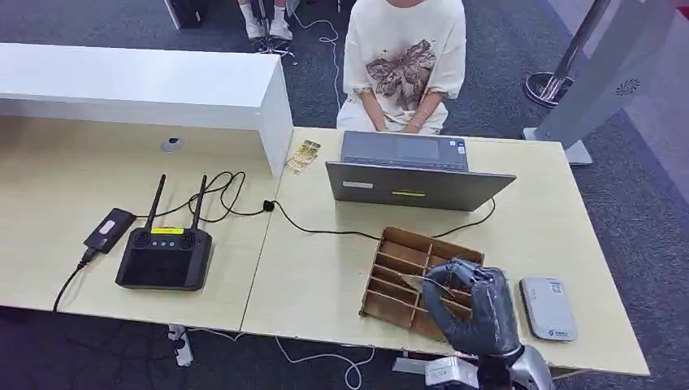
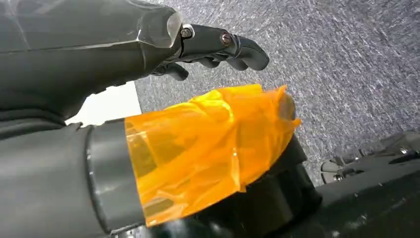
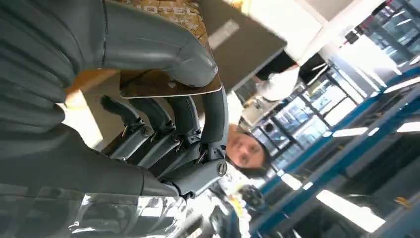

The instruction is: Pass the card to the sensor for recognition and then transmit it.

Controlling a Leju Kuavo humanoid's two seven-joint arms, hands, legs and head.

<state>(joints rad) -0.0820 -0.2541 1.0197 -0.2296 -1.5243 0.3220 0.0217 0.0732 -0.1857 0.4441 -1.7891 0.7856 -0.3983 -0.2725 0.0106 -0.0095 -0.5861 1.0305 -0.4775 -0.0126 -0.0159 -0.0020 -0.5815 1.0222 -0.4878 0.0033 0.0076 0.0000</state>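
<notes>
My right hand is over the near side of the wooden slotted box at the table's front right. It pinches a card between thumb and fingers. In the right wrist view the card is brownish with printed letters, held flat under the thumb with the fingers beneath it. The grey-white sensor lies flat on the table just right of the hand, apart from it. My left hand hangs over grey carpet, holding nothing, part of its arm wrapped in orange film.
An open grey laptop stands behind the box, and a person sits beyond it. A black controller with two antennas, a small black device and cables lie at left. A white counter is at the back left.
</notes>
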